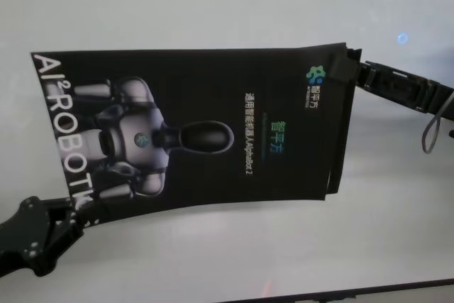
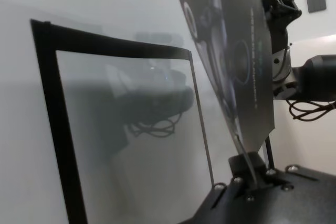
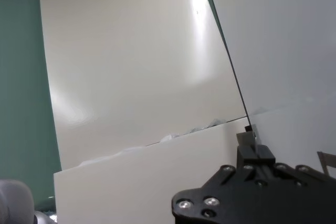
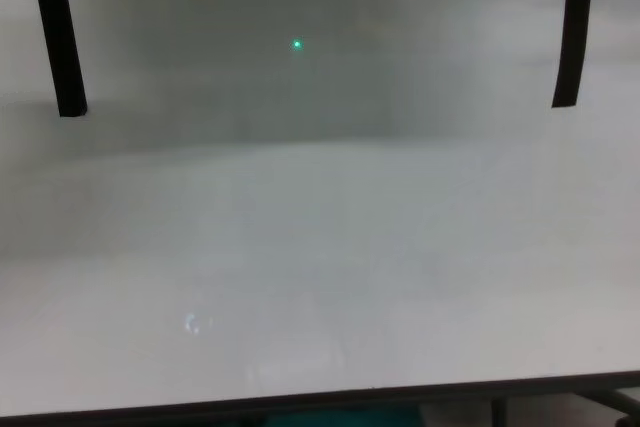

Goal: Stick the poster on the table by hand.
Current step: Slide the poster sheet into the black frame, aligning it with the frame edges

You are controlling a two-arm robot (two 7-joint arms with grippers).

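The poster (image 1: 206, 125), a black glossy sheet with a grey-white robot picture and white letters, hangs spread out above the white table (image 1: 213, 5). My left gripper (image 1: 76, 207) is shut on its near left corner. At the far right corner my right gripper (image 1: 349, 70) is shut on it as well. In the left wrist view the poster (image 2: 236, 51) rises at a slant from the left gripper (image 2: 247, 169), which pinches its edge. The right wrist view shows the right gripper (image 3: 249, 137) clamped on the sheet's thin edge, with the pale tabletop (image 3: 131, 66) beyond.
A grey cable loop (image 1: 433, 133) hangs by my right arm. The table's dark front edge (image 1: 355, 292) runs close to me. The glossy tabletop mirrors the sheet's outline (image 2: 121, 129). Two narrow black strips (image 4: 60, 47) (image 4: 570, 37) lie flat on the table in the chest view.
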